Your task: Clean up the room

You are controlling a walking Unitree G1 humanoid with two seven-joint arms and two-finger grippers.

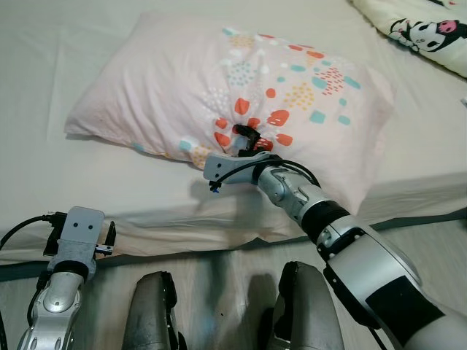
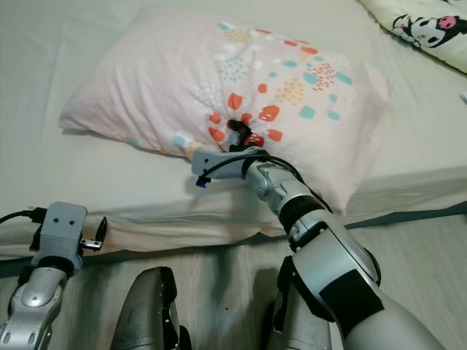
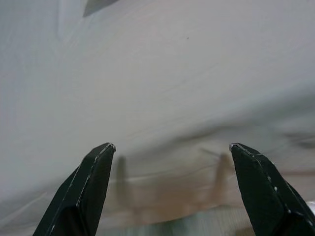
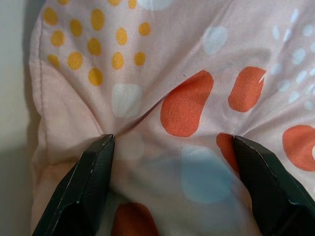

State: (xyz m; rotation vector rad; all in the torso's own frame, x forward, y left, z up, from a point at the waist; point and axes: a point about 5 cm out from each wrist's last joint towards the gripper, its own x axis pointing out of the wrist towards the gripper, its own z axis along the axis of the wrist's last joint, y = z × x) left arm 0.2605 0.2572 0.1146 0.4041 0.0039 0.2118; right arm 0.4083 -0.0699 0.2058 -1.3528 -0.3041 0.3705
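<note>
- Right gripper (image 4: 170, 142): fingers (image 4: 91, 184) spread apart, both tips pressed into the pillow (image 1: 219, 95) fabric, a fold of pink cover bulging between them. Not closed on it.
- Fabric puckers around the contact point, creases radiating out from the tips through the orange and blue blotches.
- Contact spot sits on the pillow's near edge, toward its lower middle as seen from the head camera.
- Right arm (image 1: 365, 262) reaches up from the lower right, across the bed (image 1: 87, 182) edge, to the pillow.
- Pillow: pale pink, printed with orange, teal and yellow spots, lying flat on the bed, one corner pointing toward the robot.
- Left gripper (image 3: 170, 147): fingers wide apart, nothing between them, aimed at the pale bed side; tan floor strip below it.
- Left arm (image 1: 69, 270) low, well to the left of the pillow, in front of the bed edge, not touching the pillow.
- Cartoon-print blanket (image 1: 430, 33) on the bed, beyond the pillow's far right corner, well apart from it.
- Robot's legs (image 1: 157, 310) stand on the floor just below the pillow's near edge, against the bed side.
</note>
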